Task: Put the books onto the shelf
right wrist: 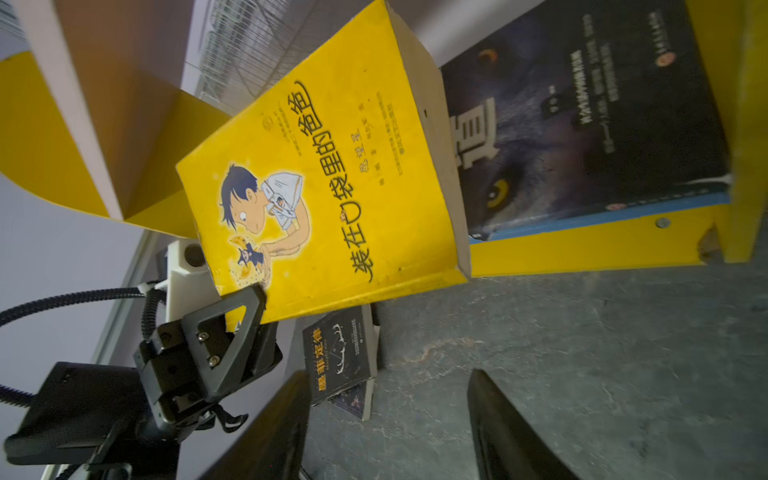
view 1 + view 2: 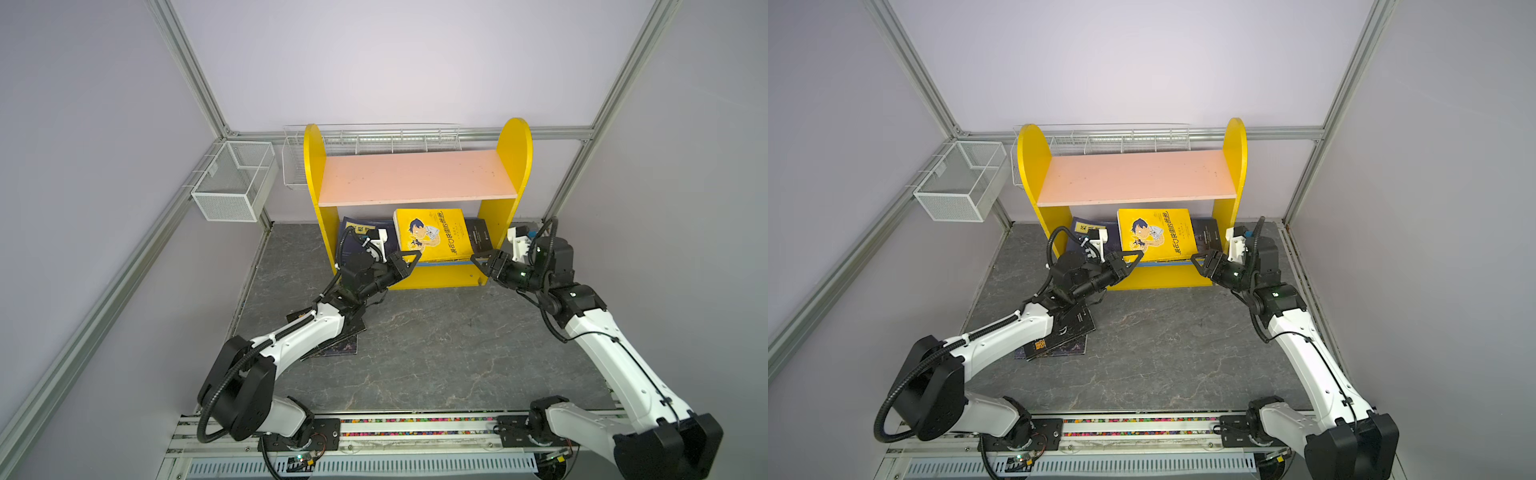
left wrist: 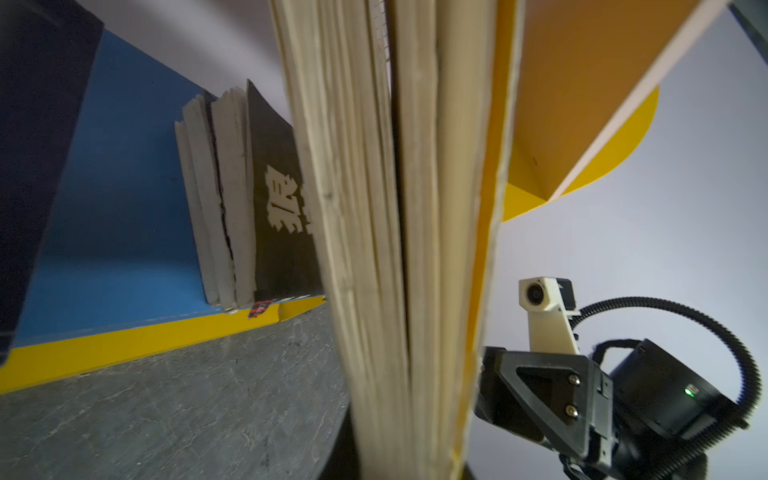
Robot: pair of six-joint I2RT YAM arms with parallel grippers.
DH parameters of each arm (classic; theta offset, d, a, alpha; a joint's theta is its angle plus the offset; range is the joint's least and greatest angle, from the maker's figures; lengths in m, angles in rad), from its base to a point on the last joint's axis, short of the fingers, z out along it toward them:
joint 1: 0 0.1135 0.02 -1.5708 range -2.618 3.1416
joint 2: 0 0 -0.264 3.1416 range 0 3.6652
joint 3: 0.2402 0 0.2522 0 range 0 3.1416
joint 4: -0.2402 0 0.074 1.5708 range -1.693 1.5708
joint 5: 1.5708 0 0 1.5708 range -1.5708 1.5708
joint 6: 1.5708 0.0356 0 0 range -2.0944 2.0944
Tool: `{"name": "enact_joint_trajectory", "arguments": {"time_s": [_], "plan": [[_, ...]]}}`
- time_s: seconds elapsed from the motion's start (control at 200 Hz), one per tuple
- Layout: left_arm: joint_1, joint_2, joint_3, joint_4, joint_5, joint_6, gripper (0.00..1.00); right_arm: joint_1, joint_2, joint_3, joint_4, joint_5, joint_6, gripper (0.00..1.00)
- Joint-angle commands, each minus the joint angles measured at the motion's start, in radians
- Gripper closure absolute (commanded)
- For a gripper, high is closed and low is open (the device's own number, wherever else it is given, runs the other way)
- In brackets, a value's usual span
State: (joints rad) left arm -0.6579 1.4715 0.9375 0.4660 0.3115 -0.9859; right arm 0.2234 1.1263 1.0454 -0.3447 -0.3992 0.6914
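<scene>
A yellow paperback with a cartoon boy on its cover point(image 2: 432, 232) point(image 2: 1154, 232) point(image 1: 332, 174) sits in the lower tier of the small shelf with yellow round-topped side panels point(image 2: 313, 166) point(image 2: 1027, 166). It is tilted, cover facing up and outward. Its top edge reaches under the pink upper board point(image 2: 415, 174) and its bottom edge is at the front lip of the blue lower board point(image 3: 124, 208). In the right wrist view its near corner juts past that lip.

The left gripper point(image 2: 415, 255) point(image 2: 1136, 254) point(image 1: 253, 299) is clamped on the book's lower left corner. In the left wrist view the book's cream page edges point(image 3: 395, 208) run straight out from between its jaws.

The right gripper point(image 2: 482, 257) point(image 2: 1202, 255) point(image 1: 390, 374) is just beside the book's lower right corner but clear of it. Its jaws are spread with nothing between them.

Behind the yellow paperback on the right, a dark book with a wolf's eye on its cover point(image 1: 582, 124) point(image 2: 480, 237) lies on the blue board. A navy book with a yellow label point(image 2: 357, 228) point(image 2: 1090, 228) lies flat in the left part of the same tier, partly hidden by the left arm.

On the grey marbled table point(image 2: 436, 353), under the left forearm, a black book with a yellow title point(image 2: 1063, 328) point(image 1: 340, 353) lies on top of another dark book, well apart from both grippers.
</scene>
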Motion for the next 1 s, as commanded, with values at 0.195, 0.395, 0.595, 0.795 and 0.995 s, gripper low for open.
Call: {"name": "enact_joint_trajectory", "arguments": {"time_s": [0.195, 0.395, 0.595, 0.795, 0.995], "plan": [[-0.003, 0.227, 0.275, 0.042, 0.083, 0.007, 1.0, -0.012, 0.015, -0.024, -0.235, 0.116, -0.116, 0.37], [-0.012, 0.336, 0.371, 0.013, 0.115, -0.031, 1.0, -0.05, 0.015, -0.007, -0.268, 0.155, -0.143, 0.37], [-0.016, 0.388, 0.403, 0.018, 0.137, -0.068, 1.0, -0.055, 0.021, 0.015, -0.296, 0.179, -0.158, 0.37], [-0.017, 0.405, 0.415, -0.067, 0.114, -0.054, 1.0, -0.056, 0.023, 0.024, -0.307, 0.186, -0.159, 0.37], [-0.025, 0.411, 0.455, -0.217, 0.067, 0.012, 1.0, -0.058, 0.023, 0.025, -0.304, 0.181, -0.155, 0.37]]}}
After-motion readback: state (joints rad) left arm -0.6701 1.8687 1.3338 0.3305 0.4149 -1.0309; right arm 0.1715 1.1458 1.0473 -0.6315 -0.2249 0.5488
